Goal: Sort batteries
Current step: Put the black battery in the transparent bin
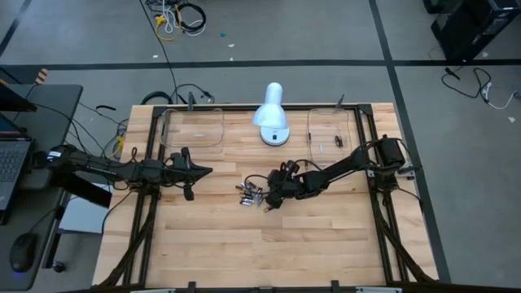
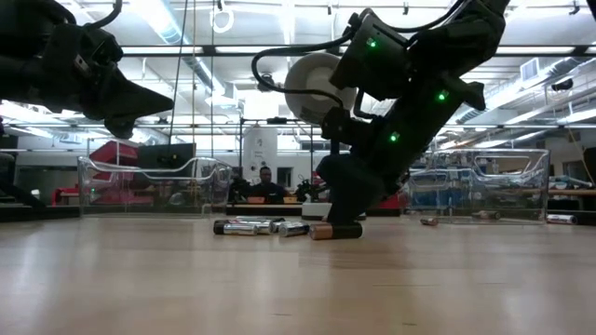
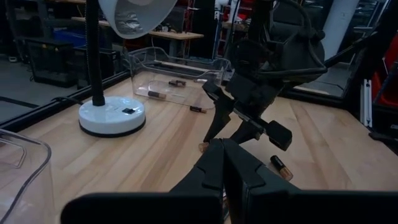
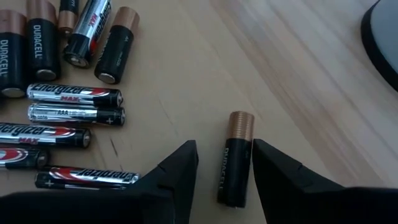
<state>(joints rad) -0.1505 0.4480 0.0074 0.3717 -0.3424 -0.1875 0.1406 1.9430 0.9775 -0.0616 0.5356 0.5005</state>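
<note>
From above, the right gripper (image 1: 273, 198) reaches the batteries (image 1: 249, 195) at table centre, lamp (image 1: 272, 115) at twelve o'clock; the left gripper (image 1: 192, 172) waits clenched at nine. Its wrist view shows open fingers (image 4: 171, 177) straddling one copper-topped battery (image 4: 236, 158): best squeeze centred, squarely across its length.

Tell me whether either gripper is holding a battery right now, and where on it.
Nothing is held. The right gripper is open, its fingers either side of a copper-topped battery lying on the table. The left gripper is shut and empty.
</note>
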